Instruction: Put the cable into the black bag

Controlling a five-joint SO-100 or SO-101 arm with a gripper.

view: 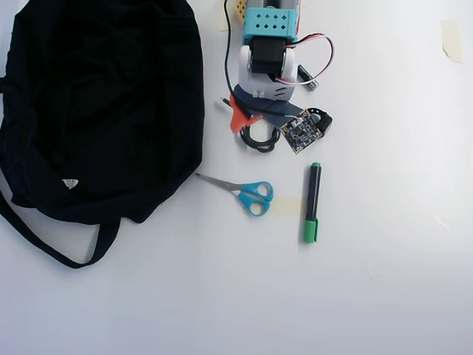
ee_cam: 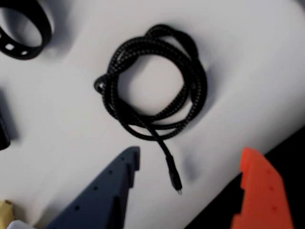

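Observation:
The cable (ee_cam: 152, 81) lies on the white table as a small round coil of black braided cord. Its short straight end (ee_cam: 174, 179) points toward me. My gripper (ee_cam: 190, 152) hovers just above it, open, with the dark blue finger (ee_cam: 109, 191) to the left of the plug end and the orange finger (ee_cam: 262, 191) to the right. Nothing is between them. In the overhead view the gripper (view: 259, 124) stands over the cable (view: 260, 142), partly hiding it. The black bag (view: 96, 103) lies to the left, large and soft, with its strap (view: 52, 248) trailing below.
A black ring-shaped strap (ee_cam: 24, 33) lies beyond the coil; overhead it (view: 321, 118) sits right of the gripper. Blue-handled scissors (view: 247, 194) and a green marker (view: 312, 201) lie below the arm. A dark area (ee_cam: 290, 143) borders the table on the orange finger's side.

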